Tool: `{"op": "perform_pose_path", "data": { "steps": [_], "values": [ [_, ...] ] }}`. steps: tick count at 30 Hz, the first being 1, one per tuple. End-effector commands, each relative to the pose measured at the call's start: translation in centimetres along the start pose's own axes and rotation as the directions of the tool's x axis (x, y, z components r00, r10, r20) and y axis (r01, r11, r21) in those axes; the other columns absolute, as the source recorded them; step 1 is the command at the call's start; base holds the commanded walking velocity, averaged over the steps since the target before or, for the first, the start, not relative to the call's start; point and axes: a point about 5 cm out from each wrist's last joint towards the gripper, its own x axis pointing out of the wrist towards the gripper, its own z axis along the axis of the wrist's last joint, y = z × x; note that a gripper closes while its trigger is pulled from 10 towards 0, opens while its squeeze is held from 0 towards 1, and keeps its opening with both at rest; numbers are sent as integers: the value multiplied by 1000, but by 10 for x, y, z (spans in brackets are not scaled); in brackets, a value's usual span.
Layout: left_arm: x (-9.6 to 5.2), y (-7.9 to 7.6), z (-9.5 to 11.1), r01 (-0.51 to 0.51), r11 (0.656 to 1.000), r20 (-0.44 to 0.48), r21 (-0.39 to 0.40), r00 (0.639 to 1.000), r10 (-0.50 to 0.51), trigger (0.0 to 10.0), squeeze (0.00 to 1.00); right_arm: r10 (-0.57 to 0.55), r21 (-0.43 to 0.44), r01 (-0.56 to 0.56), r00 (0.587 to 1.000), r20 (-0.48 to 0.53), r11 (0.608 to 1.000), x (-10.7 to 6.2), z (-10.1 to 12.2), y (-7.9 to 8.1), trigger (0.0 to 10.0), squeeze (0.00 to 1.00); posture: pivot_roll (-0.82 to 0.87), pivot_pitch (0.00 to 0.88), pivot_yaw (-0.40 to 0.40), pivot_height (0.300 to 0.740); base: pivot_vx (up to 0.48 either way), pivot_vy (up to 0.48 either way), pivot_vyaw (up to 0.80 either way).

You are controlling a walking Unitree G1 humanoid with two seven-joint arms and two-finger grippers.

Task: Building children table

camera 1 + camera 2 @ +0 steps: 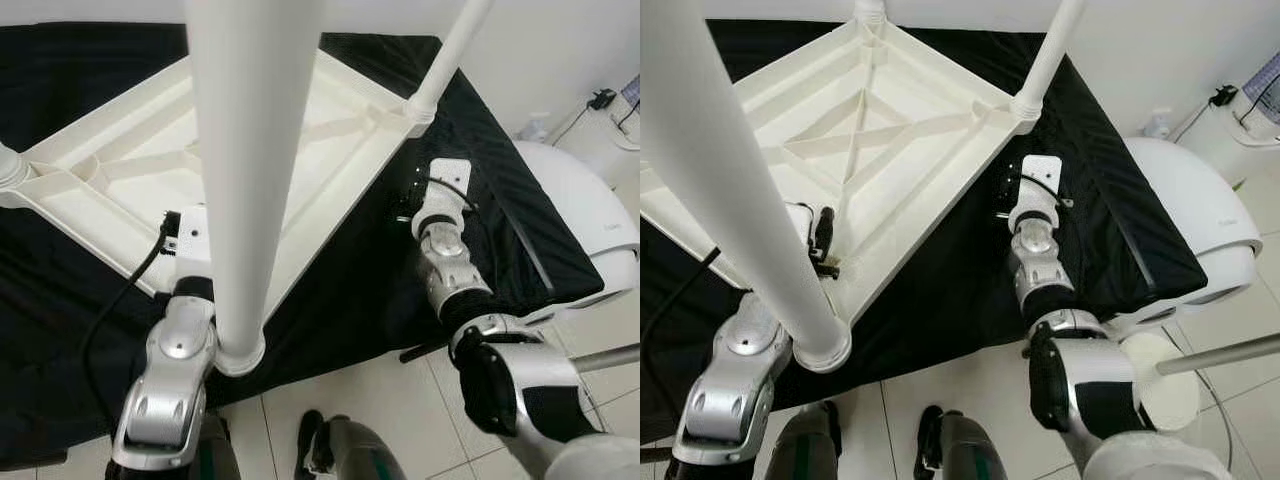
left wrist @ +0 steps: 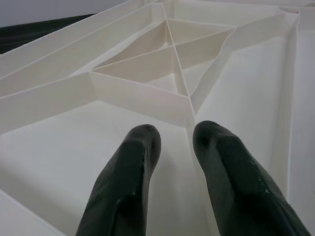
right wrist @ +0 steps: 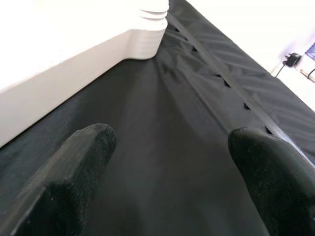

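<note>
Nearly closed, with only a narrow gap and nothing between them, the jaws of the left gripper (image 2: 170, 147) hover over the ribbed white underside of the table top (image 2: 64, 162); the jaws of the right gripper (image 3: 170, 169) stand wide apart over black cloth.

Left eye view: the white children's table top (image 1: 120, 170) lies upside down on a black cloth (image 1: 400, 270) spread over a raised surface. A thick white leg (image 1: 250, 170) rises from the near corner socket toward the camera, and a second leg (image 1: 450, 50) stands at the right corner. The left arm (image 1: 175, 370) reaches up beside the near leg, a black cable looping from its wrist. The right arm (image 1: 450, 270) stretches over the cloth just right of the table top's edge. White floor tiles (image 1: 390, 400) show near the robot.

Right eye view: the X-shaped ribs of the underside are plain. The left gripper's black fingers (image 1: 824, 228) sit inside the table top's near rim. A white rounded appliance (image 1: 1200, 230) stands at the right, beyond the cloth.

Left wrist view: both fingers point at the junction of the ribs.

Right wrist view: the table top's white edge and the corner socket (image 3: 147, 34) lie beside the gripper, apart from it.
</note>
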Motion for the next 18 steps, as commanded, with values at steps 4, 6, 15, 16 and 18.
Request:
{"op": "perform_pose_path", "data": {
  "steps": [4, 6, 15, 16, 18],
  "values": [
    [-3, -5, 2, -2, 1000, -2, 1, 1000, 2, 10000, 0, 27, 12, -27, 999, -37, 1000, -1, -9, -1, 10000, 0, 178, 221, -174, 740, 0, 0, 0],
    [-3, -5, 3, -3, 1000, 0, 0, 1000, 3, 10000, 0, 36, 16, -36, 999, -35, 999, -1, -8, 0, 10000, 0, 180, 222, -172, 740, 0, 0, 0],
    [-5, -8, 8, 14, 1000, 14, -1, 1000, -14, 10000, 0, 102, 56, -100, 995, -21, 993, 2, 1, 11, 10000, 0, 194, 224, -169, 740, 0, 0, 0],
    [-6, -10, 9, 27, 1000, 17, -2, 999, -27, 10000, 0, 108, 57, -107, 994, -22, 993, 3, 2, 12, 10000, 0, 196, 223, -170, 740, 0, 0, 0],
    [-8, -12, 10, 44, 999, 24, -2, 999, -44, 10000, 0, 119, 63, -117, 993, -22, 991, 3, 3, 14, 10000, 0, 198, 222, -169, 740, 0, 0, 0]
  ]
}}
